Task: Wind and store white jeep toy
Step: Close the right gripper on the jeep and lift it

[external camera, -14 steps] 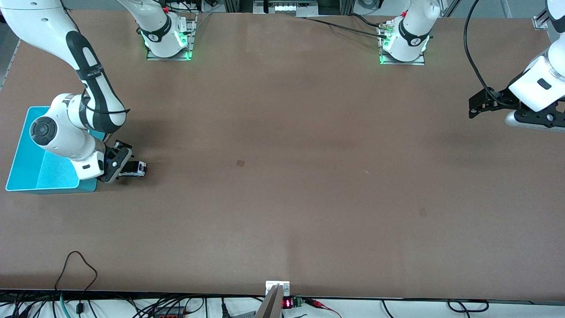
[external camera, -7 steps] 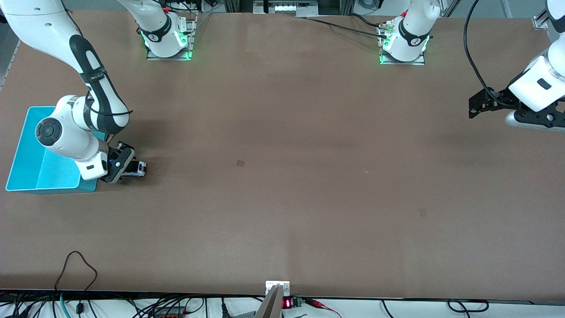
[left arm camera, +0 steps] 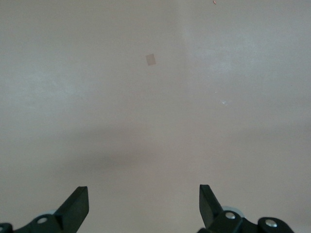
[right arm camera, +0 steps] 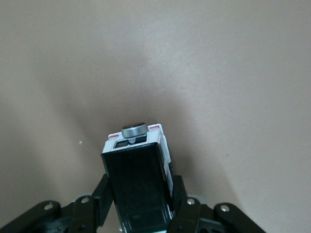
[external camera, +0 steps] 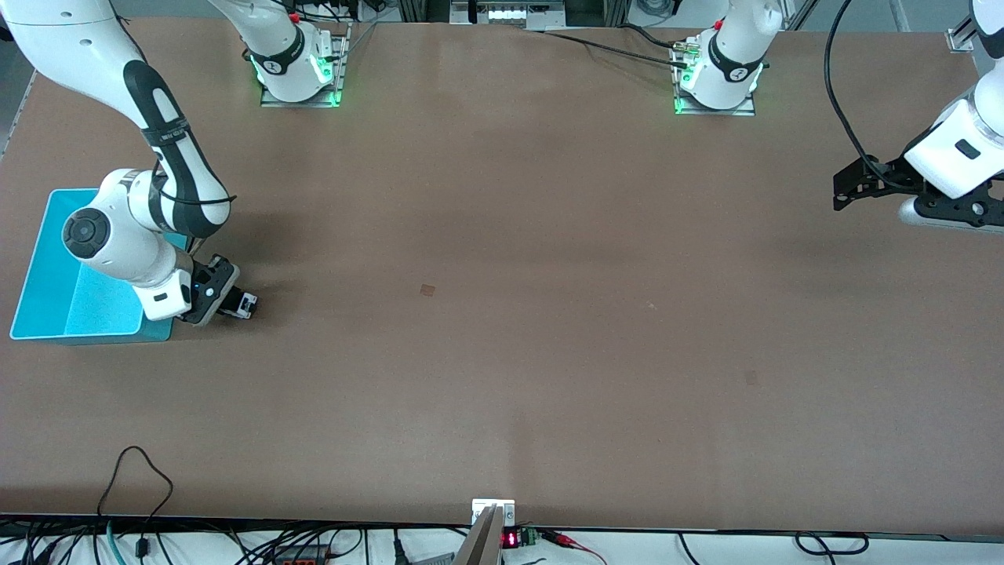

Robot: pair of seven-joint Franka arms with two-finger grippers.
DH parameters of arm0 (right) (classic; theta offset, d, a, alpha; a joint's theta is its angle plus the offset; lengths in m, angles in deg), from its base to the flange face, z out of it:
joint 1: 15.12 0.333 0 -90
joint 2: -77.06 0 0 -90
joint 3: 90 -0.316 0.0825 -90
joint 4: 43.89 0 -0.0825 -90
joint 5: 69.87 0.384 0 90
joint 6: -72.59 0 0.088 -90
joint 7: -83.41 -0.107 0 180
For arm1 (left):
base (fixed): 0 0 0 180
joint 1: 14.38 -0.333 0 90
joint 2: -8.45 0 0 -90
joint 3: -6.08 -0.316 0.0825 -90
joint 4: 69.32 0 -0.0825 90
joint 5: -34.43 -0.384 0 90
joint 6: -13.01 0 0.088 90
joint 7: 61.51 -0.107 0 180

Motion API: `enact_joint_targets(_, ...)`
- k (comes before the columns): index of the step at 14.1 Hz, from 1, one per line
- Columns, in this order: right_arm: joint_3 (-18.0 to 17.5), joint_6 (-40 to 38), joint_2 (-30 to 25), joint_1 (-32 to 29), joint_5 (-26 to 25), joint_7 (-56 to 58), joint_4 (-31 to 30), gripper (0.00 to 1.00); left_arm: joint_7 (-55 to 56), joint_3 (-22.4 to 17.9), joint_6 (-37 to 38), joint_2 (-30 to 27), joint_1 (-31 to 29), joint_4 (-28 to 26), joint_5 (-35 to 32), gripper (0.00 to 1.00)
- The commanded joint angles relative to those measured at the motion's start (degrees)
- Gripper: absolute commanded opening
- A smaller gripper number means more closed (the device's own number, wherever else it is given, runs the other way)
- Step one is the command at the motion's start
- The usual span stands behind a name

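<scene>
The white jeep toy [external camera: 245,304] with its black roof panel sits on the table beside the turquoise bin [external camera: 47,282], toward the right arm's end. My right gripper [external camera: 227,302] is shut on the jeep's sides. In the right wrist view the jeep [right arm camera: 138,179] fills the space between the fingers [right arm camera: 181,194], its spare wheel pointing away. My left gripper [external camera: 843,192] waits open and empty above the left arm's end of the table; its fingertips [left arm camera: 77,204] stand wide apart over bare table.
The turquoise bin is open-topped with nothing seen in it; the right arm's elbow hangs over it. Cables run along the table edge nearest the camera, and the arm bases stand along the farthest edge.
My right gripper has closed on the jeep. The left arm has not moved.
</scene>
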Motion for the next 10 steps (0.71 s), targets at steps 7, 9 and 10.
enact_joint_targets(7, -1.1, -1.4, -7.1, -1.1, 6.6, -4.9, 5.5, 0.0, -0.8, -0.2, 0.5, 1.0, 0.2, 1.7, 0.3, 1.0)
enact_joint_targets(9, -1.0, -2.8, -9.0, -2.8, 6.7, -9.6, 5.6, 0.0, -0.9, -0.2, 0.5, 1.0, 0.2, 1.7, 0.3, 1.0)
enact_joint_targets(10, -0.9, -4.1, -9.7, -3.5, 6.8, -11.5, 5.6, 0.0, -0.9, -0.2, 0.5, 1.0, 0.2, 1.7, 0.3, 1.0)
